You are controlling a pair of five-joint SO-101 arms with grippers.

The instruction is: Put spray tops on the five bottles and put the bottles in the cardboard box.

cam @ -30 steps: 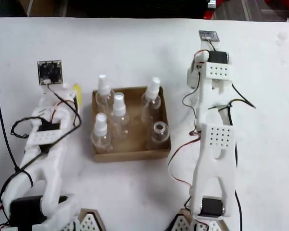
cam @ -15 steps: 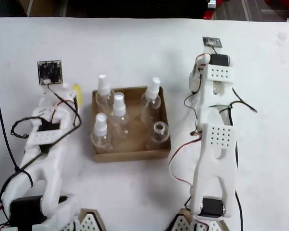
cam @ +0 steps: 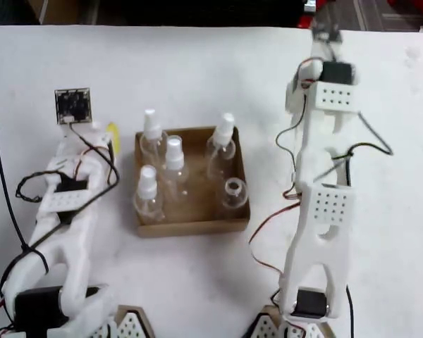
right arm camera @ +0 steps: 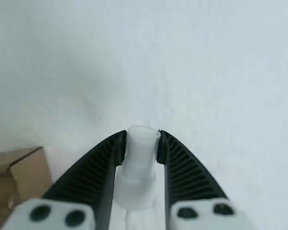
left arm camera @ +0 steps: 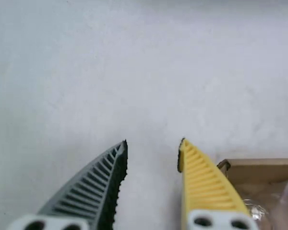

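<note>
Spray top (right arm camera: 137, 177) is pinched by the right gripper (right arm camera: 142, 134), presumably for the uncapped bottle (cam: 233, 190) in the box (cam: 190, 227); left gripper (left arm camera: 152, 146) is spread.

4 capped bottles (cam: 173, 160) crowd the box (cam: 190, 227) — 1 bottle neck (cam: 233, 187) uncovered.

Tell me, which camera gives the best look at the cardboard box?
The high view: the whole box shows from above, five bottles standing inside. The left wrist view catches just one corner, the right wrist view another.
</note>
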